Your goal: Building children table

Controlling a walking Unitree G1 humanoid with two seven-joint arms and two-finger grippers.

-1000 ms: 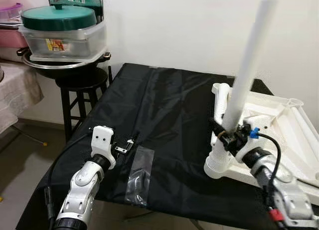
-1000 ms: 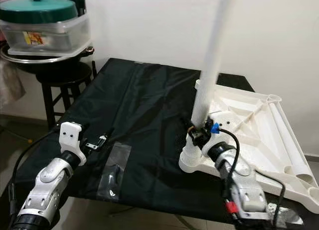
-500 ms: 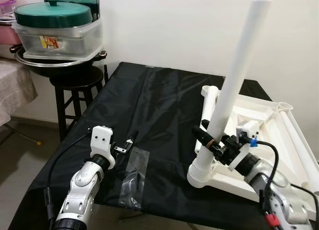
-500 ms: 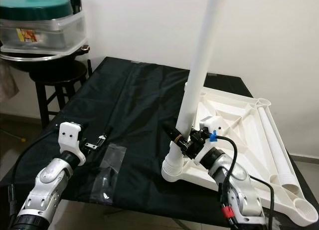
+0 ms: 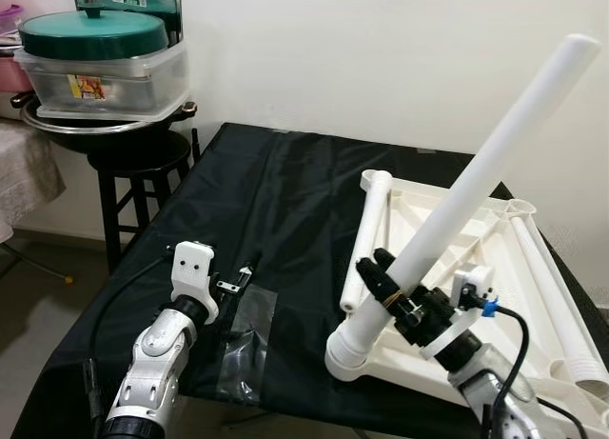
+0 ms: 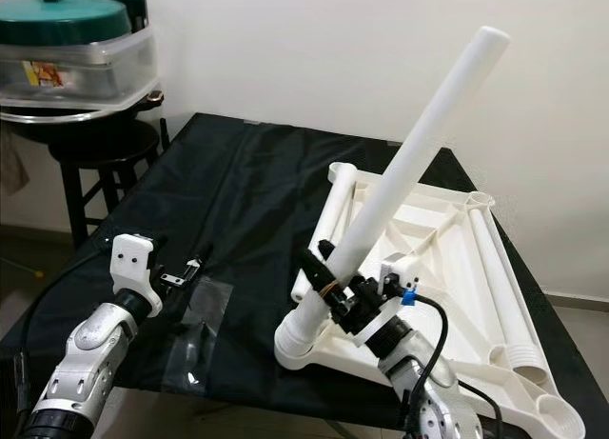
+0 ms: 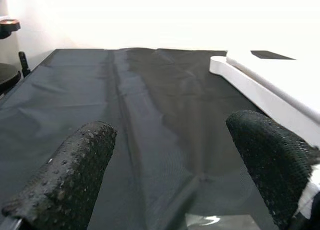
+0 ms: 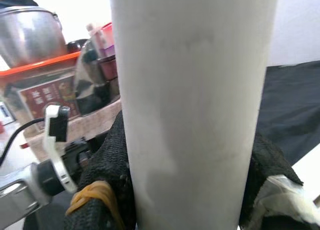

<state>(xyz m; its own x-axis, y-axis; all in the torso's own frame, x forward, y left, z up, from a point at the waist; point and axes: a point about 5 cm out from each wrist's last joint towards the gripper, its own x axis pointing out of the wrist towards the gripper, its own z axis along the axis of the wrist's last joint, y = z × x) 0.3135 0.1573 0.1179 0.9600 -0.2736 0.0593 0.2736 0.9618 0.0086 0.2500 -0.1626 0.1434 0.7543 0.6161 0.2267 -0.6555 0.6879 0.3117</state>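
Tabletop [image 5: 447, 258] lies at right on the cloth [image 5: 285, 201] (leg [image 5: 476, 182] leaning up-right from its lower-left corner); plastic bag [image 5: 245, 334] lower left; stool [image 5: 143, 168] upper left.

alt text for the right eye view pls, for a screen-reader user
The right gripper clamps a long white table leg, tilted, its base at a corner socket of the upturned white tabletop on a black cloth. The left gripper hovers open beside a clear plastic bag.
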